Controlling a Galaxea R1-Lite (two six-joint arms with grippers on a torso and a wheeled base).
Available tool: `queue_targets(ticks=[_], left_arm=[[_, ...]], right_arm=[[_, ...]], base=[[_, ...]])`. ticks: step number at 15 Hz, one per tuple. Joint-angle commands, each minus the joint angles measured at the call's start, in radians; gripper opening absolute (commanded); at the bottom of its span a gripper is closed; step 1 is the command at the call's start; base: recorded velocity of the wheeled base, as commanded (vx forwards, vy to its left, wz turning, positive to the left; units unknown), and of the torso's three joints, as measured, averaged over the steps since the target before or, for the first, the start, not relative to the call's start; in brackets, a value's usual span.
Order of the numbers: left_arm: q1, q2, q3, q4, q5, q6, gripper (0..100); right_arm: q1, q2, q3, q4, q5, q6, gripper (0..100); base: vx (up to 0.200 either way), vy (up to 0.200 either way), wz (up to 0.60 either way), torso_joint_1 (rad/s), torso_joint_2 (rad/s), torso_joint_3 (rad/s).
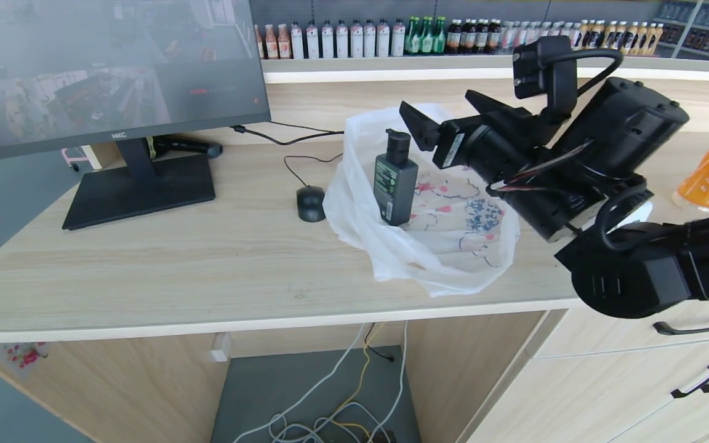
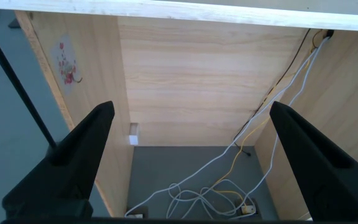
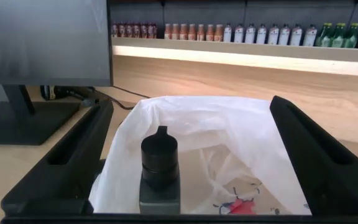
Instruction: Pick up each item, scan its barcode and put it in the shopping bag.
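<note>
One dark bottle (image 1: 396, 184) stands upright in the shopping bag (image 1: 447, 258) at frame centre, long axis vertical, just ahead of the right gripper (image 1: 437, 101), whose jaws gape wide and hold nothing. The left gripper (image 2: 191, 112), jaws equally spread and empty, hangs below the bench (image 1: 145, 271) edge, so the right one is plainly nearer.

Dark bottle (image 1: 396, 184) (black cap), standing upright, inside open white shopping bag (image 1: 453, 271)
</note>
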Motion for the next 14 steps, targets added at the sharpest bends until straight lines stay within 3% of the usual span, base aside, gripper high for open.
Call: queue_targets(ticks=[1, 2, 5, 12, 14], left_arm=[[0.000, 0.000, 0.000, -0.001, 0.000, 0.000, 100], [0.000, 0.000, 0.000, -0.001, 0.000, 0.000, 100], [0.000, 0.000, 0.000, 0.000, 0.000, 0.000, 100], [0.000, 0.000, 0.000, 0.000, 0.000, 0.003, 100], [0.000, 0.000, 0.000, -0.001, 0.000, 0.000, 100]], right_arm=[[-0.001, -0.111, 0.155, -0.107, -0.002, 0.003, 100], [-0.006, -0.129, 0.260, -0.216, -0.017, 0.008, 100], [-0.001, -0.140, 0.408, -0.438, -0.070, 0.003, 100], [0.007, -0.260, 0.680, -0.438, -0.073, 0.011, 100], [0.057, -0.278, 0.775, -0.438, -0.073, 0.012, 100]], base=[[0.000, 0.000, 0.00, 0.000, 0.00, 0.000], [0.000, 0.000, 0.00, 0.000, 0.00, 0.000], [0.000, 0.000, 0.00, 0.000, 0.00, 0.000], [0.000, 0.000, 0.00, 0.000, 0.00, 0.000], [0.000, 0.000, 0.00, 0.000, 0.00, 0.000]])
